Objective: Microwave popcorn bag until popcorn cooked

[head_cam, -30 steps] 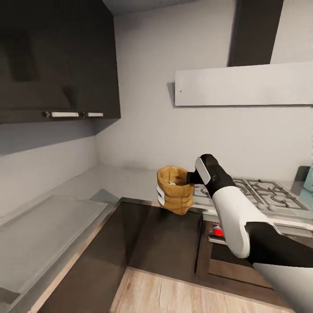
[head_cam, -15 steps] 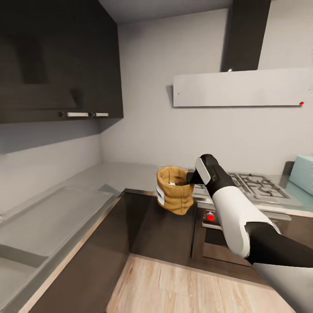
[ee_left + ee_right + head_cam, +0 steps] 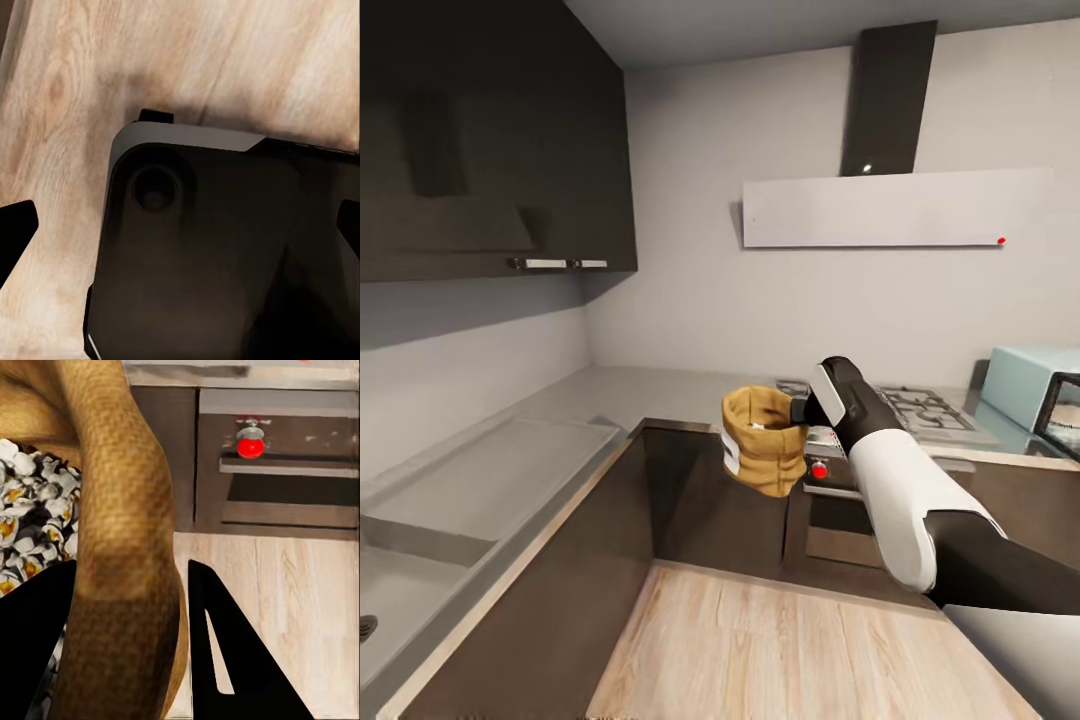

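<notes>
Tan popcorn bag point(image 3: 764, 441) w/ white label, pale-blue microwave point(image 3: 1032, 385).

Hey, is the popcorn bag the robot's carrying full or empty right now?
Not empty. The right wrist view looks into the popcorn bag and shows popcorn heaped inside, the right gripper clamped on its rim.

The countertop point(image 3: 610, 395) runs in an L along the two grey walls — a reflective grey slab over dark cabinet fronts point(image 3: 715, 500). Set into it are a sink basin point(image 3: 400, 590) on the near left stretch and a gas hob point(image 3: 915, 405) further right. The pale blue microwave point(image 3: 1035, 395) stands at its right end.
</notes>
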Robot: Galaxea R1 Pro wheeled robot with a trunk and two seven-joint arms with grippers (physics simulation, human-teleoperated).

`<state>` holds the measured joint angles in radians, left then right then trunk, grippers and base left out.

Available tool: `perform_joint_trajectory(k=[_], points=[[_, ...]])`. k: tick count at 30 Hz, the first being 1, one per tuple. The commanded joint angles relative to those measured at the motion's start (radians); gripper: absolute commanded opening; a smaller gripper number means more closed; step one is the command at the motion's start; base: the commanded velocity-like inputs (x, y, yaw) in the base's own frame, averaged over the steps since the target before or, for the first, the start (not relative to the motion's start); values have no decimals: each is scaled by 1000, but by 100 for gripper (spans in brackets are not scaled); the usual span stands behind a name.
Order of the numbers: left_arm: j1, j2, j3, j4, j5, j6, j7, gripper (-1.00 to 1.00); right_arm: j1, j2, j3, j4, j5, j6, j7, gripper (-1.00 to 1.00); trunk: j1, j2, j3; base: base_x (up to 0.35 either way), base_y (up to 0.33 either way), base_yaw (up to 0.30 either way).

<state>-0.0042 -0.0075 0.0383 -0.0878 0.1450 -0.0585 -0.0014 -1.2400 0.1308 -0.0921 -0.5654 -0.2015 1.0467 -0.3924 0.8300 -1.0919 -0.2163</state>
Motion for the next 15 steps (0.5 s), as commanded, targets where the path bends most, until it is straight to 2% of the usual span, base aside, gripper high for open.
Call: perform_joint_trajectory(k=[1, 11, 15], points=[[0, 0, 3, 0, 5, -3, 0, 100, -1, 1, -5, -1, -10, 1, -11, -100, 0, -1, -1, -347, 0, -275], [0, 0, 3, 0, 5, -3, 0, 100, -1, 1, -5, -1, -10, 1, -11, -100, 0, -1, -1, -346, 0, -284], [0, 1, 3, 0, 5, -3, 0, 100, -1, 1, -5, -1, -10, 1, -11, -100, 0, -1, -1, -132, 0, -286]])
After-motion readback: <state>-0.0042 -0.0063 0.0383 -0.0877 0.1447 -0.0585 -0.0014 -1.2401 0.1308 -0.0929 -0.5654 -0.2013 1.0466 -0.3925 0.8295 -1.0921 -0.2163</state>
